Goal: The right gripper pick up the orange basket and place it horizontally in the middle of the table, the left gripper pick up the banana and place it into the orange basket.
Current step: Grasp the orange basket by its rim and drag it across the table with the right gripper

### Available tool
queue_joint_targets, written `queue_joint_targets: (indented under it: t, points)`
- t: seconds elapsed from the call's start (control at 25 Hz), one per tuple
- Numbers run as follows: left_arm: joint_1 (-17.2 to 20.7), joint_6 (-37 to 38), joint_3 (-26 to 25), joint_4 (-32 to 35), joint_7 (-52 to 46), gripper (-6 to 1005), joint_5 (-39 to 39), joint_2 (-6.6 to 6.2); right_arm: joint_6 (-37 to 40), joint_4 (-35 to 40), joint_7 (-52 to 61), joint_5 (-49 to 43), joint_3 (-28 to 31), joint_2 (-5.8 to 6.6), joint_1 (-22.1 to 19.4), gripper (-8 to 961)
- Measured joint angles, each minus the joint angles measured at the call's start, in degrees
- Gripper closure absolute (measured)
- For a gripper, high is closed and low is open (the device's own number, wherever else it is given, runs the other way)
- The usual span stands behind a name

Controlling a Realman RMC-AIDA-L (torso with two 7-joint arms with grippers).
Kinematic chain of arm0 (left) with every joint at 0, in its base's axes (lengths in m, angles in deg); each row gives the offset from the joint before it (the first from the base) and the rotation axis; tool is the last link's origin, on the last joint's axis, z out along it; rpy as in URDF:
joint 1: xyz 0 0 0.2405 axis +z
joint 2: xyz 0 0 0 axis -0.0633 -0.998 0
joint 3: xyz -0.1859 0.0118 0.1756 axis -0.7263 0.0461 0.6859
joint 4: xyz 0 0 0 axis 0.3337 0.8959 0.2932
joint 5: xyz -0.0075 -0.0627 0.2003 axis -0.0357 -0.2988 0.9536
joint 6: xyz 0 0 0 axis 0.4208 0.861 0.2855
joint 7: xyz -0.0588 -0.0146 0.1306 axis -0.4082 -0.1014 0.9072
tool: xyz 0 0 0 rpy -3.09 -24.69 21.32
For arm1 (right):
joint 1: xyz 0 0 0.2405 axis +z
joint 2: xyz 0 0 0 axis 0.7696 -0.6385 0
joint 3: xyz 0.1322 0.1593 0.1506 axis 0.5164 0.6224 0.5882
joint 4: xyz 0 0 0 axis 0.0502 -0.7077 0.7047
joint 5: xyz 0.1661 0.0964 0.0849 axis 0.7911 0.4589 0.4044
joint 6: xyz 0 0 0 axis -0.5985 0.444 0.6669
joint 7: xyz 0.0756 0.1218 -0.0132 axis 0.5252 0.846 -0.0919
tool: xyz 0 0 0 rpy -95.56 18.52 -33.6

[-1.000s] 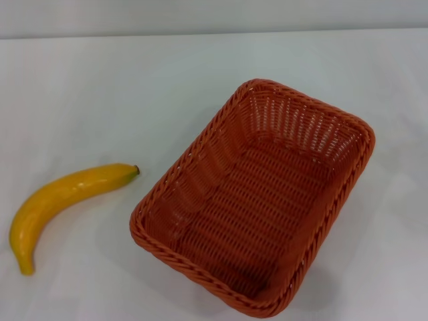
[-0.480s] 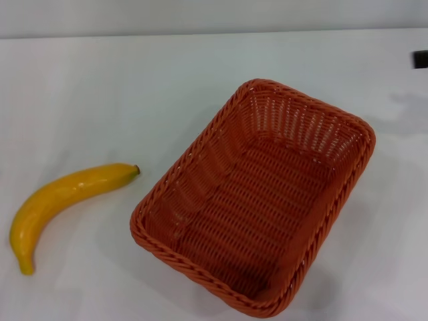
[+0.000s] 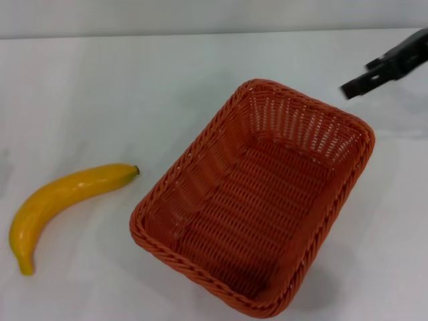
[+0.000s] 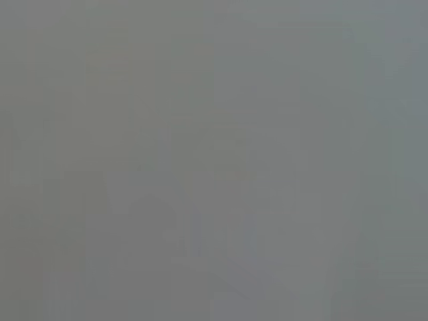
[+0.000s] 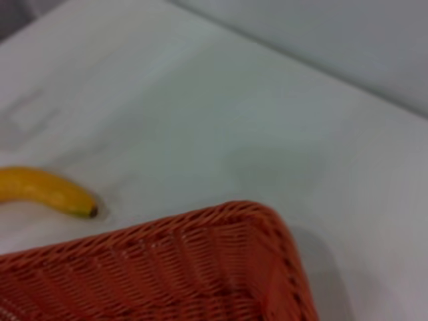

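Our right claw (image 3: 354,87) has swung in beyond the orange basket's (image 3: 254,200) far-right corner, approaching; its opening we cannot tell.

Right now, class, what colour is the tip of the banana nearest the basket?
Dark, almost black, on the yellow banana; clearest in the head view.

No writing, label, brand mark or number can be read anywhere: the basket (image 3: 257,200) is plain woven orange, the banana (image 3: 60,200) beside it carries no sticker, and the table (image 3: 100,93) under the basket bears no sign
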Motion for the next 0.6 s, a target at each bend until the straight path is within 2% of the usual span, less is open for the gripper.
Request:
queue_joint_targets:
  t: [0.24,0.36,0.6]
  points:
    - [0.9,0.1,0.0,-0.1,0.4,256,0.4,-0.03,3.8,-6.1,0.3,-9.7,-0.9,-3.75,7.3,119]
    - [1.1,0.1,0.0,-0.1,0.4,256,0.7,-0.04,4.7,-7.9,0.5,-11.7,-1.6,-4.27,8.9,119]
    - [1.8,0.2,0.0,-0.2,0.5,256,0.9,-0.05,8.6,-13.5,2.3,-13.5,-5.6,-4.08,11.3,120]
